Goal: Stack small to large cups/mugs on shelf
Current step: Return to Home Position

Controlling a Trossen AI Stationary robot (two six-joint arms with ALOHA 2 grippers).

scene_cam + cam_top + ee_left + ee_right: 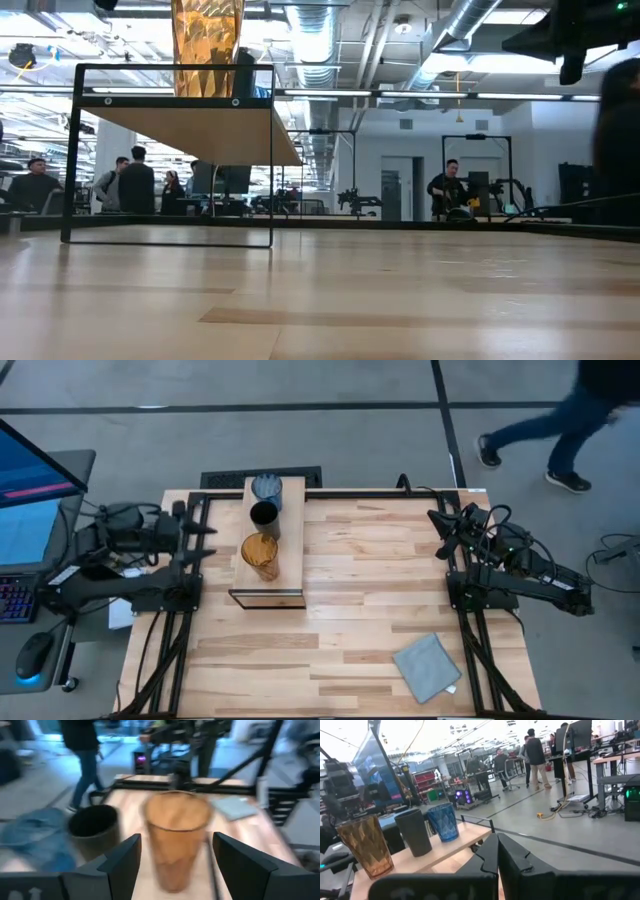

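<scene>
Three cups stand upright in a row on the raised light-wood shelf [268, 560]: the amber cup [259, 555] nearest the near end, the black cup [264, 517] in the middle, the translucent blue cup [267, 488] at the far end. They also show in the right wrist view: amber [365, 846], black [414, 832], blue [442, 822]. My left gripper [205, 540] is open just left of the shelf, facing the amber cup [176, 842], its fingers apart from it. My right gripper [440, 525] is shut and empty at the table's far right.
A grey-blue folded cloth [427, 667] lies near the table's front right. A black frame [330, 493] runs along the table's far edge and sides. A person walks on the floor beyond the table [545, 420]. Bare wood lies between the shelf and the right arm.
</scene>
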